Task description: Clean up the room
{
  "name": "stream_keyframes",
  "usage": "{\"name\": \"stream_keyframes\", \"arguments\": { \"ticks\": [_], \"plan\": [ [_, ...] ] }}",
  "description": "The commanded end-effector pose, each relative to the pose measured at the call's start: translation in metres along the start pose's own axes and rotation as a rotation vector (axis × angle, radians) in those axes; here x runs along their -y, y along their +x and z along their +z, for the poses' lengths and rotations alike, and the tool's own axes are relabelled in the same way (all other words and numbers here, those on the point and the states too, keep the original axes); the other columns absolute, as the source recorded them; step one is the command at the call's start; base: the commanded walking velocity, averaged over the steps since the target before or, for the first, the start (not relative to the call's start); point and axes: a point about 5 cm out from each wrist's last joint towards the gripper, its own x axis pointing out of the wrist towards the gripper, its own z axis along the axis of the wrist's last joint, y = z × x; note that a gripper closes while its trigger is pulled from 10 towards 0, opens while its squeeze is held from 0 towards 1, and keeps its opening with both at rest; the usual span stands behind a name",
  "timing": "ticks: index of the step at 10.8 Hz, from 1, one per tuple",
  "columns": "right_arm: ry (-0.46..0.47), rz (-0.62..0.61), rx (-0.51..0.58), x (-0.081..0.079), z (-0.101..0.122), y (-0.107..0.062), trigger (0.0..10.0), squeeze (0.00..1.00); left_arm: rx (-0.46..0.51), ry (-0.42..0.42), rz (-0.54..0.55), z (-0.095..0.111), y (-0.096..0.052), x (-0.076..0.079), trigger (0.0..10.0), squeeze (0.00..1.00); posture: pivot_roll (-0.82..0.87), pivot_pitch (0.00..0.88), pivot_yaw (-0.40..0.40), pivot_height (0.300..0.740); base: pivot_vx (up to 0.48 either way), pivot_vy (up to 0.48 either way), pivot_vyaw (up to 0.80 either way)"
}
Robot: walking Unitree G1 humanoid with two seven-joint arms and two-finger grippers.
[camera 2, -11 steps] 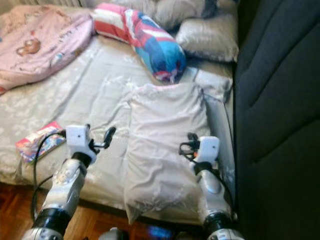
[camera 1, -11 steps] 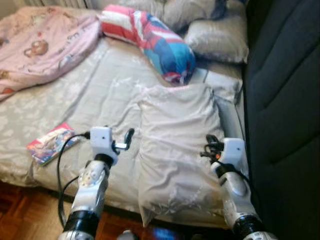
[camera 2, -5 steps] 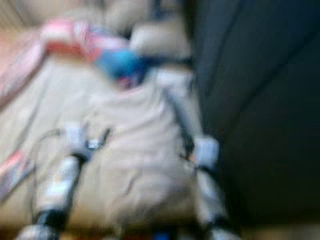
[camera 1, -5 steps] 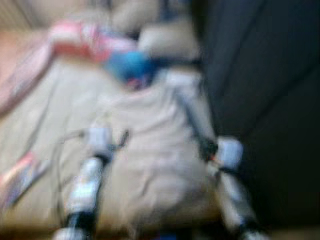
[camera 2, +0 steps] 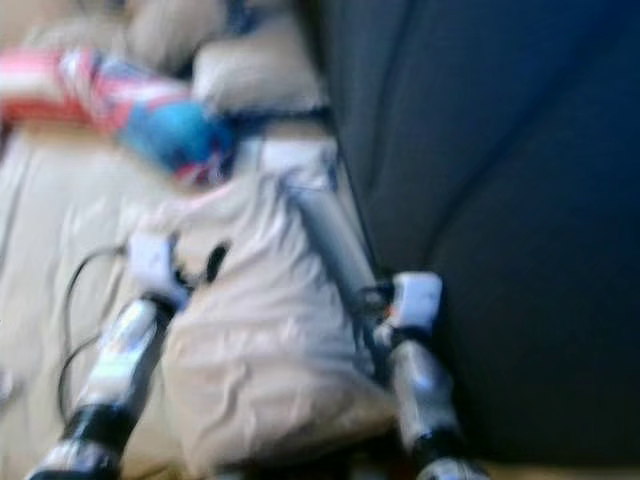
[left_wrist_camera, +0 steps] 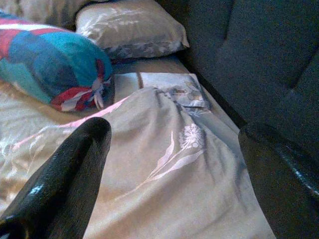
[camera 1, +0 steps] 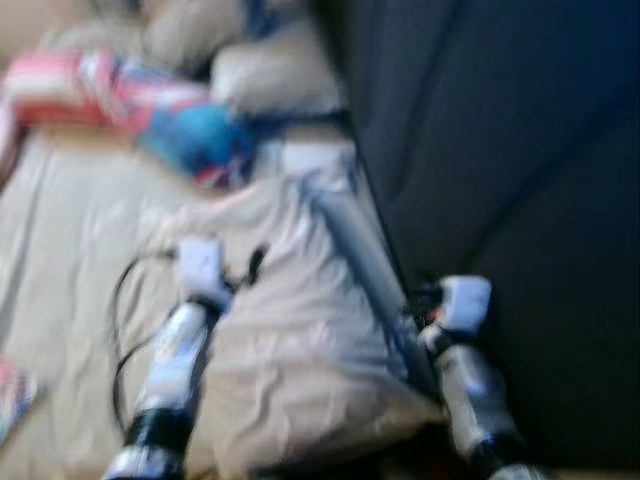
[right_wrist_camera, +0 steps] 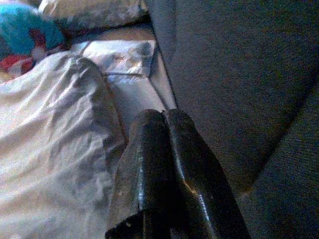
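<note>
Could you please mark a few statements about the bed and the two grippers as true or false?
1. The left gripper is open over the beige pillow. True.
2. The right gripper is open wide. False: its two fingers are pressed together.
3. A red, white and blue bolster lies beyond the beige pillow. True.
4. The right gripper holds the beige pillow. False: it grips nothing and sits beside the pillow, next to the dark upholstered wall.
5. A small folded cloth lies in front of the floral pillow. True.
</note>
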Motion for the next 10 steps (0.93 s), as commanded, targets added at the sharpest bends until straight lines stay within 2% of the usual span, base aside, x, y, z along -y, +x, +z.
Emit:
{"name": "stream_keyframes", "arguments": {
  "ticks": [1,3,6,10],
  "plan": [
    [0.009,0.020,-0.033,-0.0070,-0.0087,-0.0038,10.0,0.00,-0.071,-0.001,0.041,-0.0173,-0.0136,-0.0098,10.0,0.00,0.06,0.213,0.022,0.740,0.000,0.000,0.00],
    [0.009,0.031,-0.045,-0.0085,-0.0109,-0.0044,10.0,0.00,-0.077,-0.018,0.046,-0.0184,-0.0136,-0.0087,10.0,0.00,0.06,0.212,0.024,0.740,0.000,0.000,0.00],
    [0.007,0.037,-0.049,-0.0095,-0.0115,-0.0044,10.0,0.00,-0.077,-0.013,0.045,-0.0182,-0.0132,-0.0082,10.0,0.00,0.06,0.211,0.026,0.740,0.000,0.370,0.00],
    [-0.001,0.036,-0.057,-0.0074,-0.0125,-0.0054,10.0,0.00,-0.087,-0.015,0.044,-0.0218,-0.0142,-0.0039,10.0,0.00,0.06,0.213,0.023,0.740,0.000,0.000,0.00]
  ]
}}
